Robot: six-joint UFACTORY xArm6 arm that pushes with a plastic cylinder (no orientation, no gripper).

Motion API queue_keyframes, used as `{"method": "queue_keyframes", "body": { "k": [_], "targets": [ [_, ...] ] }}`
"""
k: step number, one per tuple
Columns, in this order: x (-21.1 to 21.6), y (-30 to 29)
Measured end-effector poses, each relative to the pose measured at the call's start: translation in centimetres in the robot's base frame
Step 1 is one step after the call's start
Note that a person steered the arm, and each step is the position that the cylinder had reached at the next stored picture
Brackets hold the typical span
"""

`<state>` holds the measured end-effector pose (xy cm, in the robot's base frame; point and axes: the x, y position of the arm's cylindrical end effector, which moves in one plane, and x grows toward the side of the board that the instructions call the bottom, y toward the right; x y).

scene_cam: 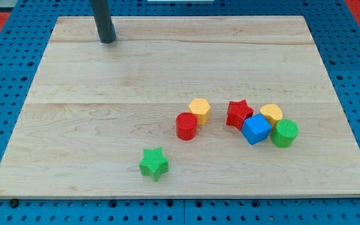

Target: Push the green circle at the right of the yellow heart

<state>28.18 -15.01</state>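
The green circle stands at the view's lower right, touching the blue cube on its left. The yellow heart sits just above and left of the green circle, partly hidden behind the blue cube. My tip rests on the board at the view's top left, right at a blue block it mostly hides, far from all the other blocks.
A red star sits left of the yellow heart. A yellow hexagon and a red cylinder stand near the middle. A green star lies at the lower middle. The wooden board ends close to the right of the green circle.
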Motion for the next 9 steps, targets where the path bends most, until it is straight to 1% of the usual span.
{"method": "queue_keyframes", "body": {
  "k": [1,2,3,4,5,6,7,9],
  "targets": [
    [5.8,6.5],
    [10.0,14.9],
    [12.9,15.0],
    [12.9,5.0],
    [20.0,5.7],
    [26.9,12.7],
    [28.3,19.4],
    [27.9,30.3]
  ]
}}
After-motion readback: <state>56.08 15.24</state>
